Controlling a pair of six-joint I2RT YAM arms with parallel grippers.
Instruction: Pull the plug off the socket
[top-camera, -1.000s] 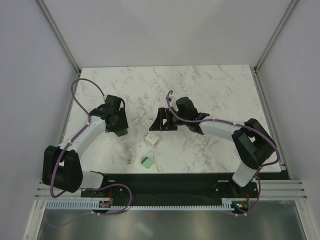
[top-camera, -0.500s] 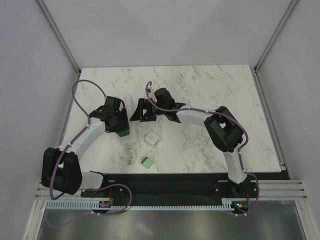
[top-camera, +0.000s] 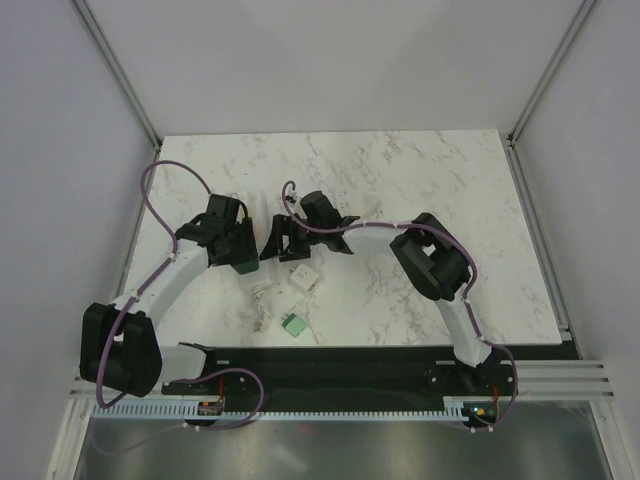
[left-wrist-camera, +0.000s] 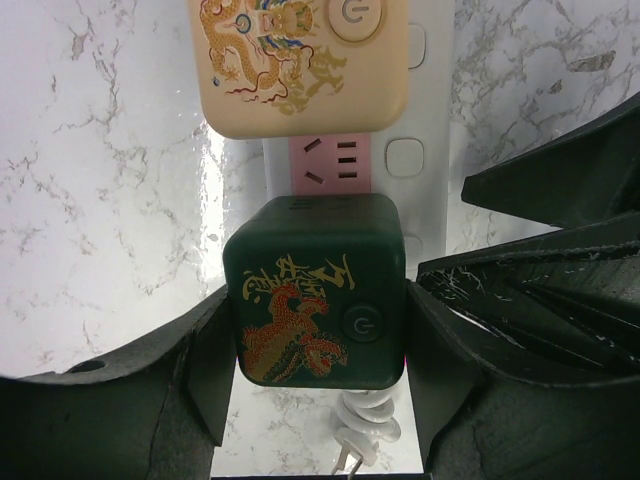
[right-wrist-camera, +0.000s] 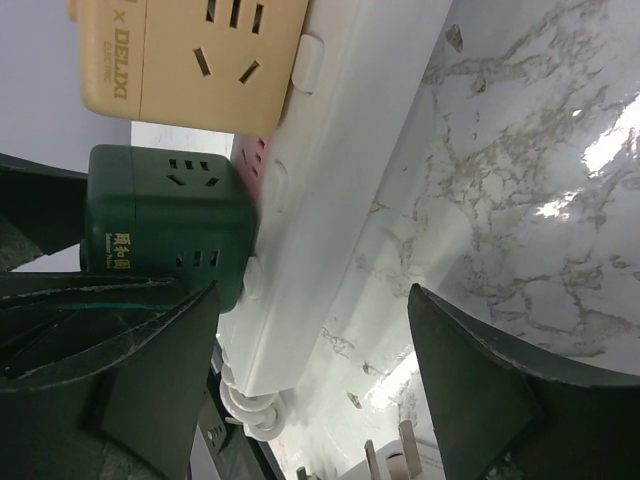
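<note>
The socket (left-wrist-camera: 430, 110) runs up the centre of the left wrist frame with the left gripper (left-wrist-camera: 315, 345) clamped on its green plug (left-wrist-camera: 315, 300), so the right gripper (right-wrist-camera: 312, 300), spread wide astride the socket, should pin it before a straight pull.

The long white plastic power strip (left-wrist-camera: 432, 110) and cream plastic cube adapter (left-wrist-camera: 300, 70) run off the left wrist view's top edge. The dark green plastic cube plug (left-wrist-camera: 315, 305) hides its outlet; the coiled white cord (left-wrist-camera: 365, 425) is cut at the bottom.
</note>
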